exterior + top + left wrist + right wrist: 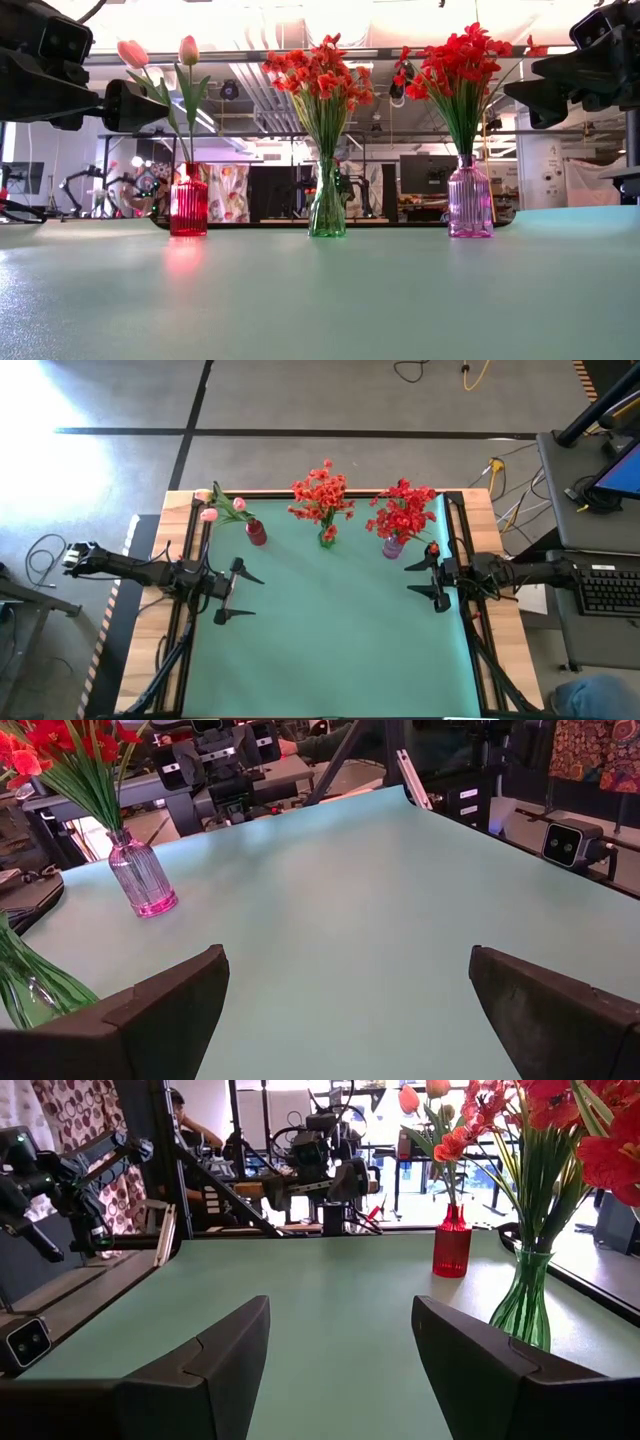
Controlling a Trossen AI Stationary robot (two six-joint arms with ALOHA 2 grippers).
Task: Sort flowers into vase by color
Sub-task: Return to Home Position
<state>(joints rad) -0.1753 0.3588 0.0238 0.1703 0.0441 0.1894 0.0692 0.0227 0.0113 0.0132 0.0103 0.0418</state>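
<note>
Flowers (322, 495) sorted across red vase (257, 534), green vase (327, 537) and violet vase (392, 546), so left hand (255, 596) hangs wide open and right hand (410, 580) half open, empty, well clear either side of green vase, since the job looks done.

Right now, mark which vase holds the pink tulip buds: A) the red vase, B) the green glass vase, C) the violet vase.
A: in the low view the pink tulip buds rise on green stems from the red vase, while the green glass vase and the violet vase hold only red-toned blossoms.
</note>
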